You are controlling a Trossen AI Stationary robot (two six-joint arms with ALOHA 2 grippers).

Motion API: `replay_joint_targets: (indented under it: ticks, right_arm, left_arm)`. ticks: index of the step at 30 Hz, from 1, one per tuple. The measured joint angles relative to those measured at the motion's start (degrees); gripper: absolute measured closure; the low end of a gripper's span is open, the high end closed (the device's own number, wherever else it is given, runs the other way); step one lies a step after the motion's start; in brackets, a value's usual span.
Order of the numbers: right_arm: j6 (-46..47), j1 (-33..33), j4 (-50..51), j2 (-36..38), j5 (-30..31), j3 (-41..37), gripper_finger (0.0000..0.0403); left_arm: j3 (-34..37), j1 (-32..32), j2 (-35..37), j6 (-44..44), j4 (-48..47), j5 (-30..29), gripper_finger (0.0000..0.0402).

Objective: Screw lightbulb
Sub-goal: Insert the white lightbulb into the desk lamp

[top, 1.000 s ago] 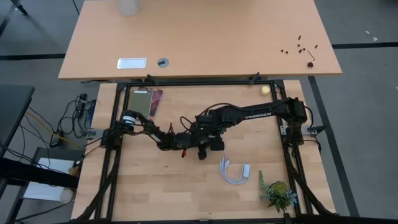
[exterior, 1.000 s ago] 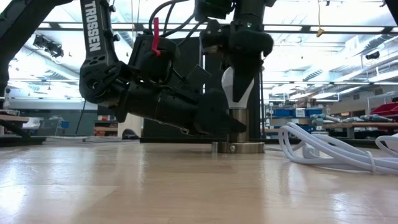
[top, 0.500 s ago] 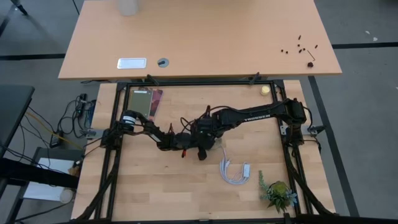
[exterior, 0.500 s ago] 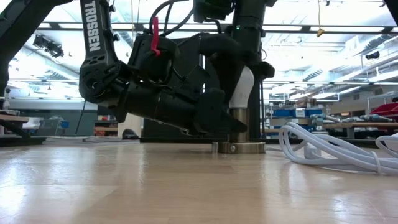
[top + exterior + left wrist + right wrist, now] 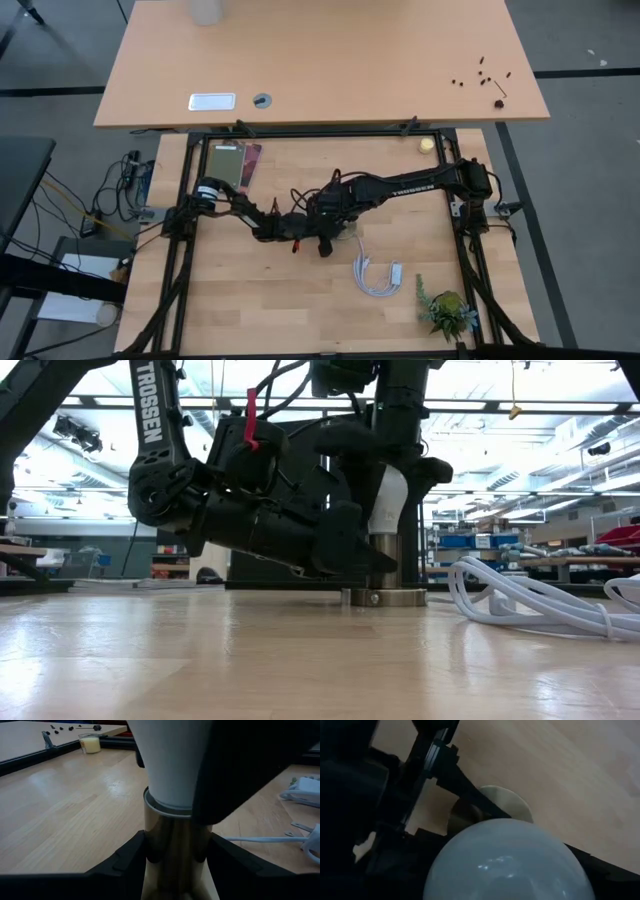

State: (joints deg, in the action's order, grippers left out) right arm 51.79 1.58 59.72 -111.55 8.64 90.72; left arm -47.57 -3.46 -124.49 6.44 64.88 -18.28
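Observation:
The frosted-white lightbulb [image 5: 388, 508] stands upright with its base in the metallic socket's cylinder [image 5: 384, 563], whose flat disc [image 5: 384, 597] rests on the table. My left gripper [image 5: 352, 556] lies low over the table, shut on the socket cylinder. My right gripper [image 5: 392, 460] comes down from above and is opening around the bulb. In the high view both grippers meet mid-table, left [image 5: 325, 238] and right [image 5: 336, 208], and they hide the bulb and socket. The bulb's dome fills the right wrist view [image 5: 505, 862]. My left gripper pinches the socket's upright cylinder [image 5: 172, 845] between its two fingers [image 5: 127, 855], just below the bulb's neck. The fingers come in nearly level from the table's left. The socket stands upright on its disc. My right gripper has the bulb's upper rounded part [image 5: 396, 488] between its two opening fingers [image 5: 430, 470], no longer gripping it, from above, pointing down. The bulb stays upright, its lower end in the socket.
A coiled white cable with plug [image 5: 377, 275] lies just right of the socket and also shows in the low view [image 5: 540, 600]. A small potted plant [image 5: 447, 310] stands near the front right, a candle [image 5: 427, 144] at the far right, and a flat card [image 5: 236, 165] at the far left.
My right gripper has turned about its upright axis over the bulb, so its fingers now stand at other sides of the bulb. My left gripper, the socket and the bulb have stayed where they were.

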Motion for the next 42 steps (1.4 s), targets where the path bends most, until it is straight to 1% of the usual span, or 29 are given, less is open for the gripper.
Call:
replay_joint_targets:
  ticks: [10, 18, 23, 32, 35, 42]
  right_arm:
    - [-21.81, -0.11, -0.32, 0.08, -0.09, 0.0, 0.0043]
    - [-36.25, -0.13, -0.94, 0.13, -2.6, 0.02, 0.0006]
    - [-42.1, -0.58, -0.94, 0.17, -4.2, 0.02, 0.0005]
    - [-49.57, -1.36, 0.33, 0.17, -4.26, 0.09, 0.0004]
    - [-52.71, -1.4, 3.55, 0.02, -4.57, 1.32, 0.0004]
    - [-61.26, -1.4, 4.17, 0.02, -4.56, 4.11, 0.0004]
  left_arm:
    - [0.04, 0.0, 0.0, -0.03, -0.02, 0.17, 0.0215]
    - [0.04, 0.0, 0.0, -0.13, -0.04, 0.31, 0.0215]
    - [0.04, 0.0, 0.0, -0.13, -0.04, 0.37, 0.0215]
    - [0.04, 0.0, 0.0, -0.11, -0.04, 0.39, 0.0215]
    - [0.04, 0.0, 0.0, -0.12, -0.01, 0.39, 0.0215]
    - [0.04, 0.0, 0.02, -0.15, -0.07, 0.42, 0.0215]
